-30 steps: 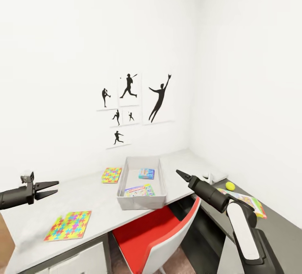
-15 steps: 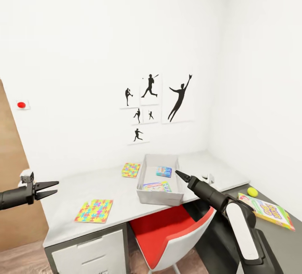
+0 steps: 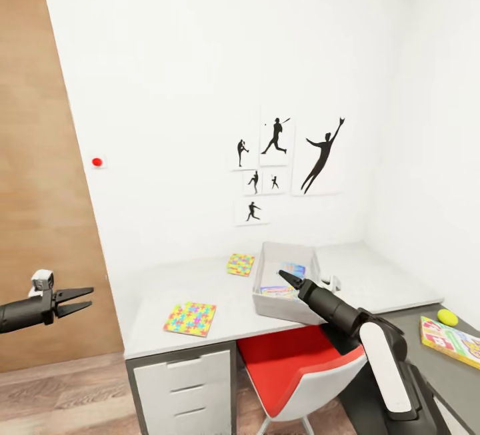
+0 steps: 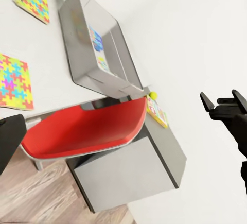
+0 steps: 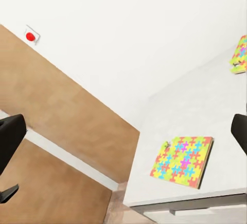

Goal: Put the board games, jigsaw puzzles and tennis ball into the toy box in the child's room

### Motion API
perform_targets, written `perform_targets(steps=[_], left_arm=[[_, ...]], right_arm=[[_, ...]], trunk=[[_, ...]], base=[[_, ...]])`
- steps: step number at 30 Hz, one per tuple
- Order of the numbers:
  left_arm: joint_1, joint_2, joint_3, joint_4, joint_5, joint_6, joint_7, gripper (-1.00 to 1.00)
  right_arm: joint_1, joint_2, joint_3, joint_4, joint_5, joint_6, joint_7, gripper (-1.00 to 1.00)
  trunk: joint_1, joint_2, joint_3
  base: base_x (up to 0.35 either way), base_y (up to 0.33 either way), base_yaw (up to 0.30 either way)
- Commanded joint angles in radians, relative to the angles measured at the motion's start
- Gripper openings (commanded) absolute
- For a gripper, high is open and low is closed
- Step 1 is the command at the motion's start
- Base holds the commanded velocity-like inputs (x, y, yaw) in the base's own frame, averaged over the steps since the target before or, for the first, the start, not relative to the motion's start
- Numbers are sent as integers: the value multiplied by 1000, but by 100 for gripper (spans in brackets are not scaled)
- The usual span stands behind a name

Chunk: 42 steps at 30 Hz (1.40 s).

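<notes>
The grey toy box stands on the pale table and holds two board games. One jigsaw puzzle lies near the table's front, the other left of the box. A third board game and the tennis ball rest on a darker surface at the right. My right gripper hovers open and empty short of the table. My left gripper hangs open and empty far left of the table, in front of the door. The bed is out of view.
A red and white chair is tucked under the table beside white drawers. A brown wooden door fills the left, with a red button on the white wall. Wood-plank floor lies open below the left gripper.
The head camera has swung left and drawn back: the table now sits further right and smaller, and the door has come into view. Both grippers hold the same pose.
</notes>
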Motion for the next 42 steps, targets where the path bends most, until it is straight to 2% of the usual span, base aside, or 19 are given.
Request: perform_targets(steps=[1, 18, 22, 26, 29, 31, 32, 33, 36, 38, 39, 41, 42], left_arm=[[0, 0, 0, 1, -1, 11, -4, 100], [0, 1, 0, 5, -2, 10, -4, 100], [0, 0, 0, 5, -2, 9, -4, 100], [0, 1, 1, 7, -2, 9, -4, 100], [0, 0, 1, 8, -4, 7, -4, 100], [0, 0, 1, 8, -5, 5, -4, 100], [0, 0, 1, 8, -6, 5, -4, 100], [0, 0, 1, 8, -7, 5, -4, 100], [0, 1, 1, 9, -8, 4, -4, 100], [0, 0, 1, 10, -9, 3, 1, 100], [0, 0, 1, 10, -9, 4, 39, 100], [0, -1, 2, 10, -9, 5, 91, 100], [-1, -2, 3, 10, -8, 6, 155, 100]], right_arm=[[0, 1, -3, -1, 2, 7, 5, 100], [0, 2, 2, -7, 2, 7, 3, 100], [-1, 5, 7, -9, 3, 13, -22, 100], [0, 5, 65, -10, 2, 22, -140, 100], [-2, 7, 126, -10, 1, 25, -296, 100], [-4, 10, 150, -10, 0, 28, -361, 100], [-7, 16, 175, -11, -1, 33, -426, 100], [-8, 19, 187, -11, -1, 36, -458, 100], [-20, 40, 248, -11, 0, 62, -609, 100], [-24, 50, 270, -10, 0, 71, -665, 100], [-27, 61, 288, -10, 0, 76, -716, 100], [-28, 70, 301, -10, -1, 79, -762, 100], [-30, 79, 310, -10, -1, 82, -799, 100]], trunk=[[0, -1, -1], [0, -1, -1], [0, -1, -1], [0, -1, -1], [0, -1, -1], [0, -1, -1], [0, -1, -1], [0, -1, -1], [0, -1, -1], [0, -1, -1], [0, -1, -1], [0, -1, -1], [0, -1, -1]], base=[[-155, 206, 126], [-138, 214, 16], [-22, 197, 0], [-5, 183, 0], [24, 85, 0], [15, 41, 0], [9, 23, 0], [7, 19, 0], [3, 9, 0], [2, 4, 0], [1, 2, 0], [1, 2, 0], [0, 1, 0]])
